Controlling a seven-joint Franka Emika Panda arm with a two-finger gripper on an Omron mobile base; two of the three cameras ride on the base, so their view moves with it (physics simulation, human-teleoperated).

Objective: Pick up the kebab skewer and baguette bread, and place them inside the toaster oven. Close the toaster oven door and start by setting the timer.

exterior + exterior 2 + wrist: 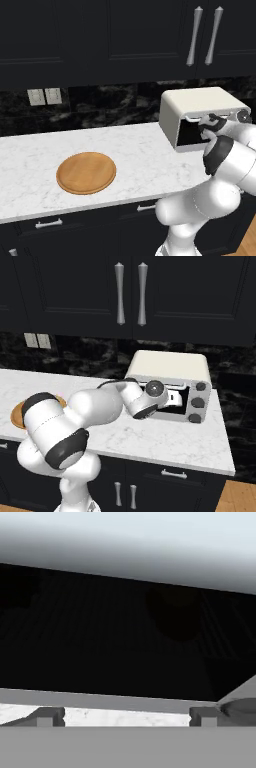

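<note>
The cream-white toaster oven [197, 102] [172, 367] stands at the right end of the counter. My gripper [206, 125] [175, 398] [126, 717] is open and right up against its dark front. One fingertip [50, 716] and the other stand far apart with nothing between them. The hand view looks at the dark toaster oven door [125, 637], where faint rack lines show. Its silver bar handle [191, 118] runs along the top of the front, beside my hand. Whether the door is fully closed I cannot tell. The kebab skewer and the baguette bread are out of view.
A round wooden board [86, 172] [17, 412] lies bare on the white marble counter [140, 150] to the left of the oven. Three dark knobs [198, 403] sit on the oven's right side. Dark cabinets with silver handles [130, 293] hang above.
</note>
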